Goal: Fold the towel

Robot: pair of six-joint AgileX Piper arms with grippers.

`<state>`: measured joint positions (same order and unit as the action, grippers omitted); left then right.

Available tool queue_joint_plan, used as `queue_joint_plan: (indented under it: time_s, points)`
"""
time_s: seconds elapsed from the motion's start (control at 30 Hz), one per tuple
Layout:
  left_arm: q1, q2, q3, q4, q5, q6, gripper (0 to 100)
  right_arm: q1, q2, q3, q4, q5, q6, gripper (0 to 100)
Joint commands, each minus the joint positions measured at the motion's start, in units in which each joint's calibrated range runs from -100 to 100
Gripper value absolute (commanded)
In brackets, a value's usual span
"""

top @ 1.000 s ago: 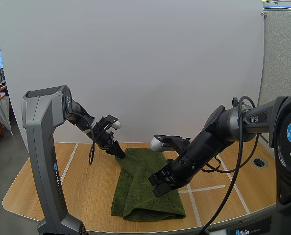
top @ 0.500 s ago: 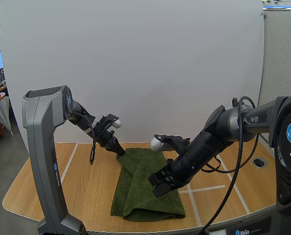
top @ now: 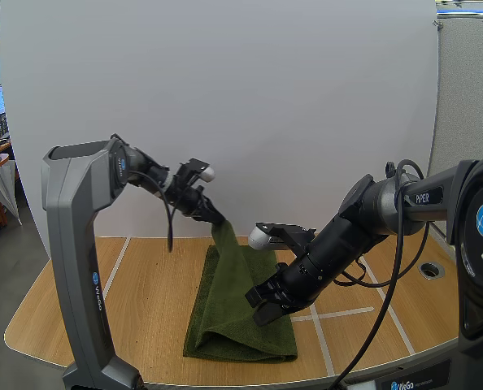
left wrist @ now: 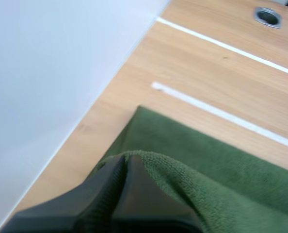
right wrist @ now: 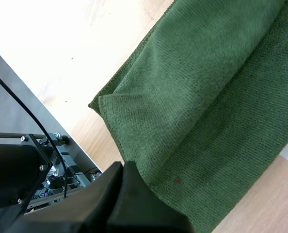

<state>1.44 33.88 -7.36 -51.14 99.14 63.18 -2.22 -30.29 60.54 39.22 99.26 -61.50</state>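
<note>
A dark green towel (top: 233, 313) lies folded lengthwise on the wooden table (top: 144, 301). My left gripper (top: 216, 220) is shut on its far corner and holds that corner up above the table, so the cloth hangs in a slope down to the table. In the left wrist view the towel (left wrist: 221, 170) is pinched at my left gripper's fingertips. My right gripper (top: 259, 307) is shut, its fingers together as one wedge, and hovers above the towel's right side near the middle. From the right wrist, my right gripper (right wrist: 122, 170) sits at the edge of the layered towel (right wrist: 207, 97).
White tape lines (top: 343, 312) cross the table right of the towel. A round metal grommet (top: 431, 270) sits at the far right. The left arm's grey column (top: 71, 268) stands at the table's left front. The white wall runs close behind the towel.
My left gripper closed on the towel's far corner and rose up and to the right, lifting the corner off the table. The right arm stayed put.
</note>
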Motion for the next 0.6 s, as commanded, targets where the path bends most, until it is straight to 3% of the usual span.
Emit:
queue_joint_plan:
  time_s: [0.0,0.33,0.57]
  points:
    - [-1.63,-0.7,-0.5,-0.1,0.9,-0.5,0,0.2,-0.8,0.2,0.4,0.7,0.0,0]
    - [-1.06,2.3,-0.4,4.8,0.9,-0.6,0,0.2,-0.8,0.2,1.2,0.7,0.0,0]
    - [0.65,3.4,-0.4,4.5,0.9,-0.6,0,0.3,-0.8,0.2,1.1,0.7,0.0,0]
